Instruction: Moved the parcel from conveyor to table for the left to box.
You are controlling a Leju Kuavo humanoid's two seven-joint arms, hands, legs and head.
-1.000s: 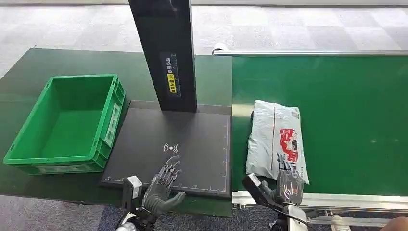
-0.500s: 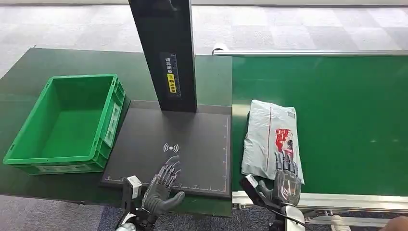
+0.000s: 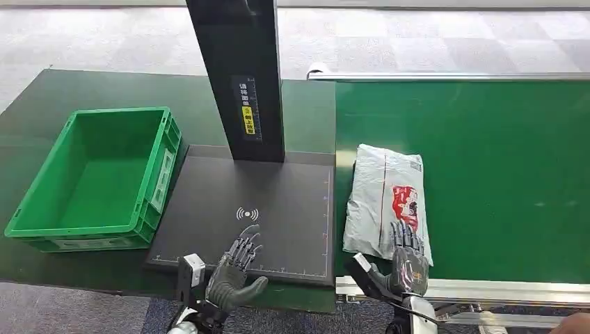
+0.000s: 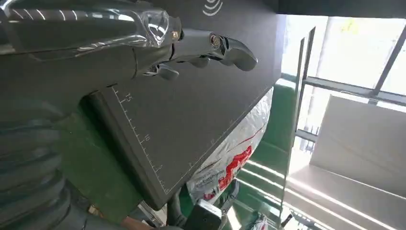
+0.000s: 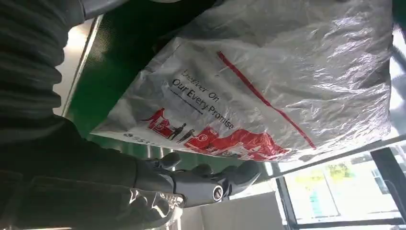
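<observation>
1. The grey plastic parcel (image 3: 385, 204) (red print on its wrapper) lies flat on the green conveyor belt (image 3: 501, 167), near the belt's edge beside the tabletop (image 3: 42, 104).
2. The right hand (image 3: 407, 261) rests its fingers on the parcel's near end, spread rather than gripping it.
3. The left hand (image 3: 235, 271) hovers open over the near edge of the black scanner pad (image 3: 278, 202).
4. The green crate (image 3: 42, 229) stands left of the pad.

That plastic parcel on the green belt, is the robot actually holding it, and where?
Not clearly. The right hand has its fingers on the near end of the parcel, which lies flat on the conveyor; a closed grip cannot be told. The left hand holds nothing.
</observation>
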